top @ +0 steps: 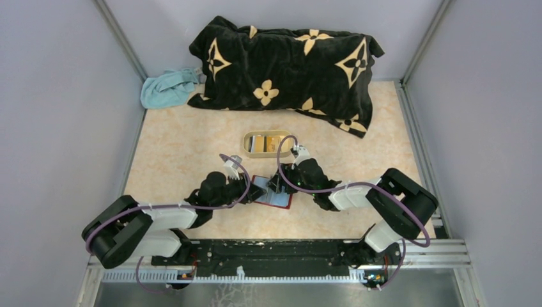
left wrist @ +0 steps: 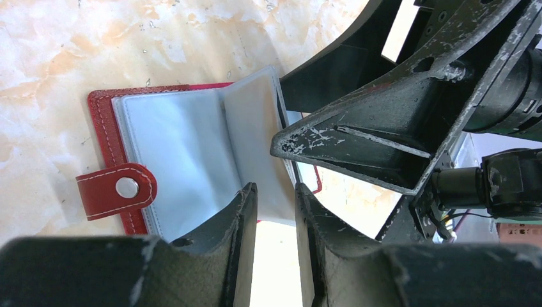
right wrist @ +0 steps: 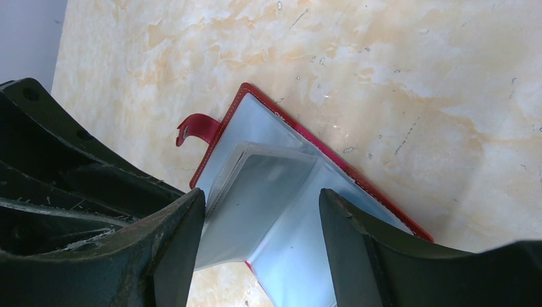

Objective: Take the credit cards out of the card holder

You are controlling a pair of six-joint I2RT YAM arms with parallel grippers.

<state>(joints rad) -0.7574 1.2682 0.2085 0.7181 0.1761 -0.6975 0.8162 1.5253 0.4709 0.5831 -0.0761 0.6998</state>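
Note:
The dark red card holder [top: 279, 199] lies open on the marbled table between both arms. Its pale blue-grey sleeves [left wrist: 172, 141] look empty, and its red tab [left wrist: 118, 190] points outward. One sleeve page stands up beyond my left gripper [left wrist: 275, 188], whose fingers are a narrow gap apart; table shows between them. My right gripper [right wrist: 262, 195] is wide open, straddling the raised sleeves [right wrist: 287, 185] without closing on them. Its fingers fill the upper right of the left wrist view. Credit cards [top: 267, 142], orange-yellow, white and dark, lie in the beige oval tray [top: 245, 144] behind the holder.
A black blanket with gold flowers [top: 287, 70] lies across the back of the table. A crumpled light blue cloth [top: 167, 88] sits at the back left. Grey walls close in the table on three sides.

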